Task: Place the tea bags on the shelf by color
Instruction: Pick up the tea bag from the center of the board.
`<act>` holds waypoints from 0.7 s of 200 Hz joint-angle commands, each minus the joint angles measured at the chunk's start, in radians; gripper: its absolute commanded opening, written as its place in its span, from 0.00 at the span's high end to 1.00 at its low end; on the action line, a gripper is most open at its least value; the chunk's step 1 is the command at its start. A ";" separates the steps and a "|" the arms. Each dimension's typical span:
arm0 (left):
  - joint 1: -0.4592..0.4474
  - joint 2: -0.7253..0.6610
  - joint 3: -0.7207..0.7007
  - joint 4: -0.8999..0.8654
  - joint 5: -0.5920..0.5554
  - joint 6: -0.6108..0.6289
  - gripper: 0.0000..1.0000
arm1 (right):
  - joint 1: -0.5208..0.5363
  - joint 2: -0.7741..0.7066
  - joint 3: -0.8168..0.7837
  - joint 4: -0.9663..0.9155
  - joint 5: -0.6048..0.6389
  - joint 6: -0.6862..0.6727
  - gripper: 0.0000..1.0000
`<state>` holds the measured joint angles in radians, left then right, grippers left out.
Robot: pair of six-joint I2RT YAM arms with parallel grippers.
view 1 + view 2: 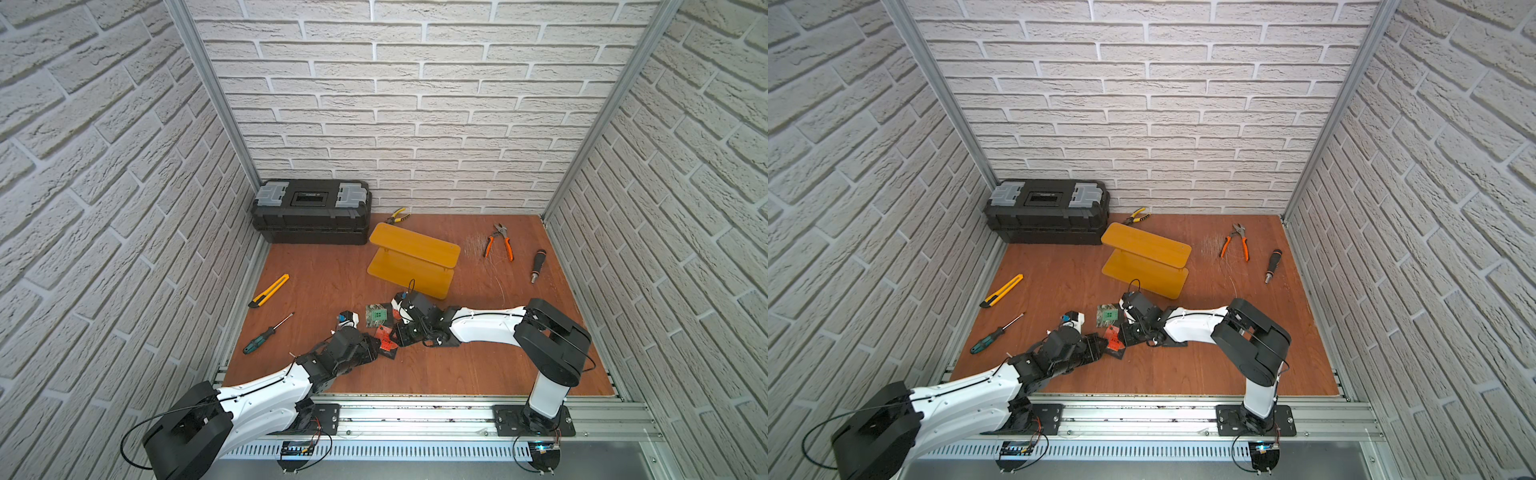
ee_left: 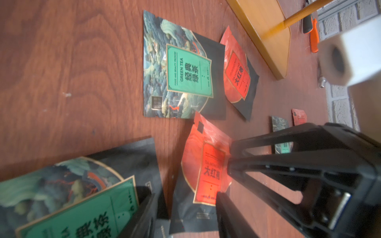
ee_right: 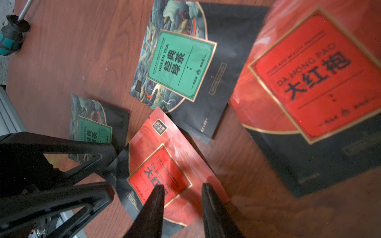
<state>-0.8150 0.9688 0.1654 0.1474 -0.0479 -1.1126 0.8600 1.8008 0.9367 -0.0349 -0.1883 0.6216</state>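
Fingers (image 3: 153,208) of the right gripper (image 3: 183,186) stand a little apart, with a thin gap, and hold nothing. They hang just over the red tea bag (image 3: 162,164); I cannot tell if the tips touch it. This bag lies flat on the wooden table (image 1: 457,374), picture side up, near the front middle. Its long way runs from front to back. Its black end points to the front, at the left gripper (image 3: 113,170). Its red end points back, at the green tea bag (image 3: 179,61) and the shelf (image 1: 415,249). The left gripper's fingers (image 3: 97,192) are spread wider, one on each side of the black end, not pinching it.

The green tea bag lies flat and touches the red one at a corner. Its black end points to the right. Beside that end lies a second red tea bag (image 2: 237,72), near the shelf's low board. A second green tea bag (image 2: 72,195) lies close under the left wrist. A third green tea bag (image 2: 280,131) and a third red tea bag (image 2: 299,117) lie farther off, partly hidden.

The yellow-orange shelf stands behind the bags. A black toolbox (image 1: 309,212) sits in the back left corner. A yellow box cutter (image 1: 269,291) and a green-handled screwdriver (image 1: 268,334) lie on the left, and orange pliers (image 1: 498,241) on the right.
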 commanded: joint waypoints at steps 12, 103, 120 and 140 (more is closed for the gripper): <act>-0.009 0.019 0.002 0.011 0.003 -0.023 0.51 | -0.009 0.005 -0.035 -0.042 0.015 0.010 0.65; -0.009 0.049 0.004 0.060 0.019 -0.032 0.65 | -0.012 0.006 -0.036 -0.044 0.013 0.013 0.65; -0.009 0.040 0.002 0.066 0.020 -0.034 0.68 | -0.013 0.006 -0.036 -0.043 0.013 0.013 0.65; -0.009 0.032 -0.002 0.077 0.020 -0.036 0.71 | -0.013 0.006 -0.036 -0.046 0.013 0.012 0.65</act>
<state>-0.8192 1.0138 0.1665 0.1909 -0.0353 -1.1465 0.8547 1.8008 0.9344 -0.0319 -0.1993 0.6231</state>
